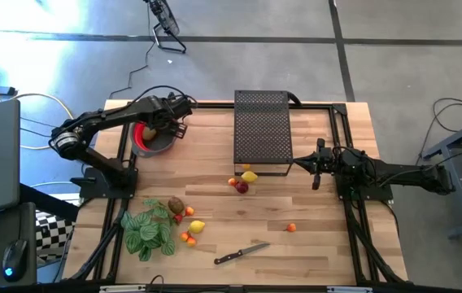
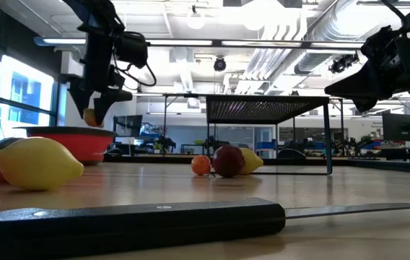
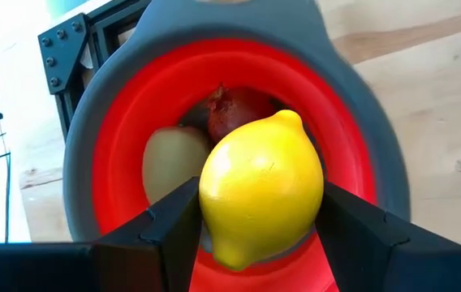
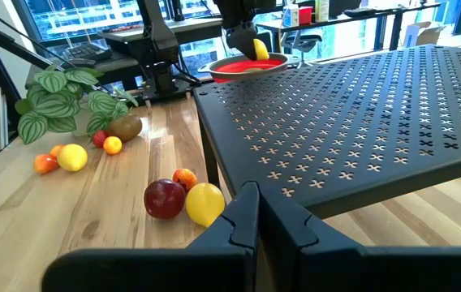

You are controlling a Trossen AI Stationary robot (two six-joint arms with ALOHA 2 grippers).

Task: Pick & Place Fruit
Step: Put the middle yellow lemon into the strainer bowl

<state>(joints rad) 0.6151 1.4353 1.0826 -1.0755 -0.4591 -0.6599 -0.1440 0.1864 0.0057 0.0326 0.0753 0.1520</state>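
High view looks down on a wooden tabletop (image 1: pixel 312 212) framed by black rails. Toward its far left corner sits a red bowl (image 1: pixel 151 140) with a grey rim, close to the left edge. The left gripper (image 3: pixel 255 235) hangs over that bowl, its fingers (image 3: pixel 174 223) clamped on a yellow lemon (image 3: pixel 261 188); the lemon is smooth, bright and pointed at one end, and it is held clear above the bowl's floor. Under it in the bowl lie a pale green-brown fruit (image 3: pixel 170 162) and a dark red fruit (image 3: pixel 234 109).

Along the near left edge spreads a green striped leafy plant (image 1: pixel 148 228). Just beside it lie a brown kiwi (image 1: pixel 176 205), a second lemon (image 1: pixel 197 227) and several tiny orange fruits (image 1: pixel 189 238). A black-handled knife (image 1: pixel 239 255) lies near the front edge, with bare wood around it.

At the far middle stands a black perforated rack (image 1: pixel 262 130), reaching back to the far edge. Touching its near edge is a cluster: a third lemon (image 1: pixel 250 176), a dark red apple (image 1: pixel 241 187) and a small orange piece (image 1: pixel 232 181). One more orange fruit (image 1: pixel 291 228) lies alone on the open wood right of centre.

The right gripper (image 1: pixel 318 167) waits beside the rack's right side, fingers pressed together and empty, well apart from the fruit.
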